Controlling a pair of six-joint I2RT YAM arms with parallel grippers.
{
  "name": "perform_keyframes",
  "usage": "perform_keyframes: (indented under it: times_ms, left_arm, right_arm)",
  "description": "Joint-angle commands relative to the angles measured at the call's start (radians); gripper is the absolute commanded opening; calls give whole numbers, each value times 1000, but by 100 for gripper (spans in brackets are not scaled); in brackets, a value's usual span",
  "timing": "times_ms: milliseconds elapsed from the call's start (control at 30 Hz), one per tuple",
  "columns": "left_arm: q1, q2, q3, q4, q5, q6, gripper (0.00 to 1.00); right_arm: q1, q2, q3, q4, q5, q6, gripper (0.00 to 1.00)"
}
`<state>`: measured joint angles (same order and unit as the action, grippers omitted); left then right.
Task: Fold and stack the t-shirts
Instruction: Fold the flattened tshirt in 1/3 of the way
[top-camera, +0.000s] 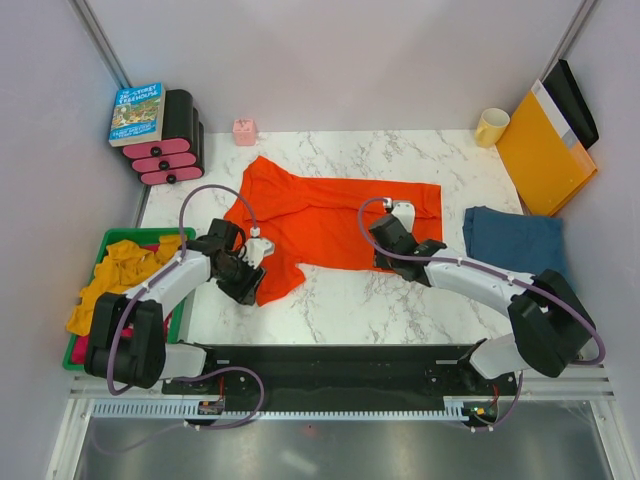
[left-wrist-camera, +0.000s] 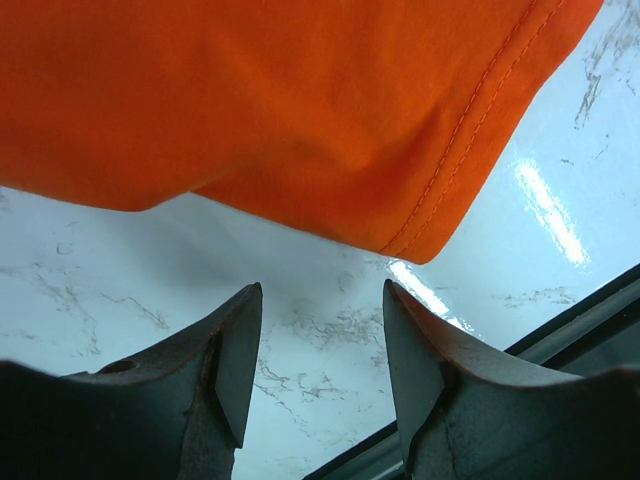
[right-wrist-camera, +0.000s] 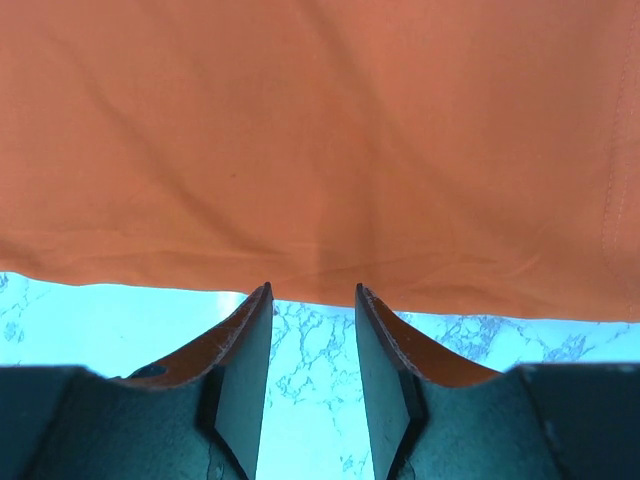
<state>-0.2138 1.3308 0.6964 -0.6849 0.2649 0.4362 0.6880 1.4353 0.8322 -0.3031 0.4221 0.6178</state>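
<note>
The orange-red t-shirt (top-camera: 330, 212) lies spread flat on the marble table. The dark denim-blue t-shirt (top-camera: 515, 241) lies folded to a rough square at the right. My left gripper (top-camera: 248, 284) is open and empty, low at the shirt's near-left sleeve. In the left wrist view the gripper (left-wrist-camera: 322, 300) points at the sleeve's hemmed corner (left-wrist-camera: 420, 225), with bare marble between the jaws. My right gripper (top-camera: 388, 258) is open and empty at the shirt's near edge. In the right wrist view the gripper (right-wrist-camera: 312, 300) has its tips just short of the orange cloth (right-wrist-camera: 320, 150).
A green bin (top-camera: 113, 237) with yellow cloths stands at the left edge. At the back left are a book (top-camera: 137, 113) on black-and-pink items and a small pink box (top-camera: 244, 131). A yellow mug (top-camera: 491, 126) and an orange-yellow envelope (top-camera: 543, 155) are at the back right.
</note>
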Motion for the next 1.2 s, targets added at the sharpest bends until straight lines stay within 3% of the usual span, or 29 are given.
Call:
perform_keyframes:
  times_ms: [0,267,533,767,800,1033,1100,1167]
  left_arm:
    - [1,-19,21,30,37,50,59]
    - [-12,-18,74,64,99,33,68]
    - [-50,134,106,74,128,27,67]
    - [-67,156,80,67,114,41,64]
    - [-68,159,78,62,111,47,62]
    - [-70,176,80,21,94,76,8]
    - [-68,159,78,22,80,70,7]
    - [-68,142,78,34,57,55,18]
  right_arm:
    - [27,7,19,-5,40,33,46]
    - [47,30,10,-5,53,39,48]
    - [54,48,19,-5,58,42,48]
    - [56,30,15,-21,84,43,50]
    - [54,30,13,-22,89,43,50]
    - [53,27,12,-24,95,57,50]
    - [54,22,12,-25,99,56,51]
    - [54,14,8,-24,104,57,52]
